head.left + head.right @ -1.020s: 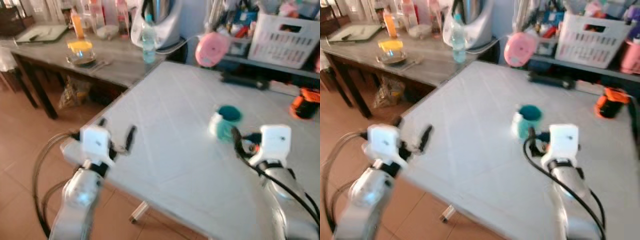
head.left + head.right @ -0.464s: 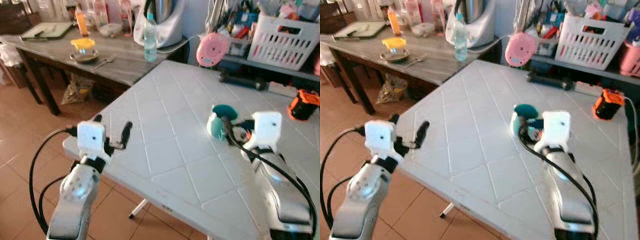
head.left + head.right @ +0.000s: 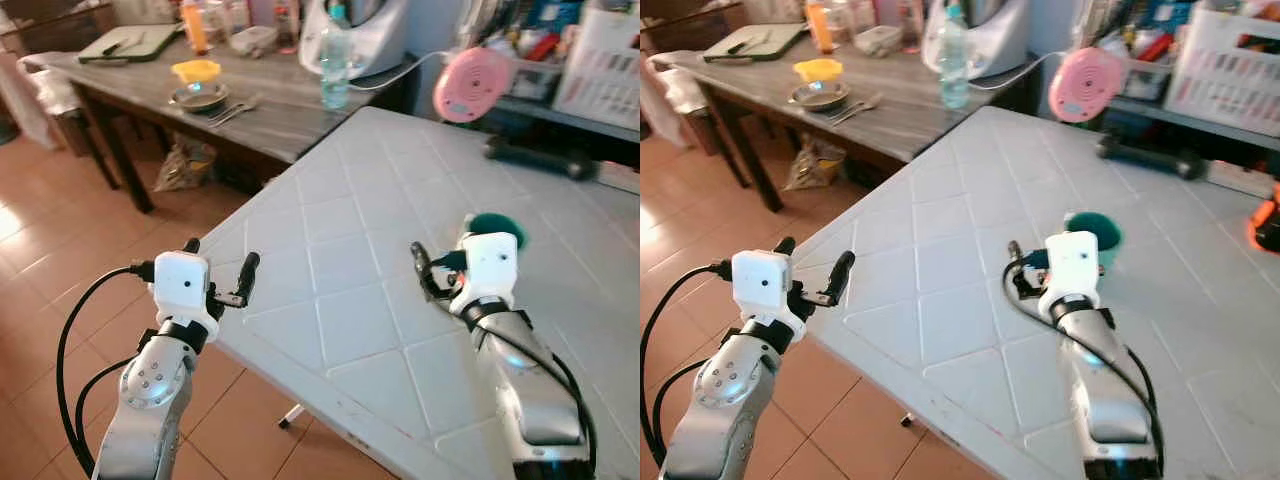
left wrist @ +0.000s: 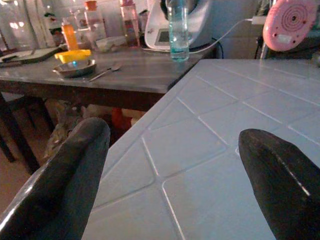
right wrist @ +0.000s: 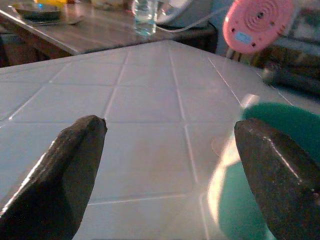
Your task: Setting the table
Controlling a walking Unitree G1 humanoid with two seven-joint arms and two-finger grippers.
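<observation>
- White tiled surface (image 3: 350, 250) spreads ahead in the left eye view, a teal cup (image 3: 492, 228) standing on it toward the robot's right, partly hidden behind the right gripper (image 3: 432, 272), whose white wrist block sits just before it. The left gripper (image 3: 218, 272) hovers at the surface's near corner, well apart from the cup, its jaws spread and empty.
- Wooden side table (image 3: 880, 110) in the right eye view carries a water bottle (image 3: 953, 60), a metal bowl (image 3: 820, 96) with a spoon beside it, and a yellow dish (image 3: 818, 70); a pink round fan (image 3: 1086, 84) stands at the tiled surface's far edge.
- Black fingertips (image 4: 75, 165) frame the left wrist view, wide apart with nothing between them, bare tiles below and the side table beyond.
- Teal again in the right wrist view: the cup (image 5: 260, 165) sits close against one of the right fingertips (image 5: 272, 170), off to one side of the gap. The jaws are released and hold nothing.
- Judged from its look, the cup is light, rigid and smooth-walled, likely plastic or ceramic, so it could skid or tip on the slick tile if nudged. Best hold would be across the body below the rim, jaws squarely on either side.
</observation>
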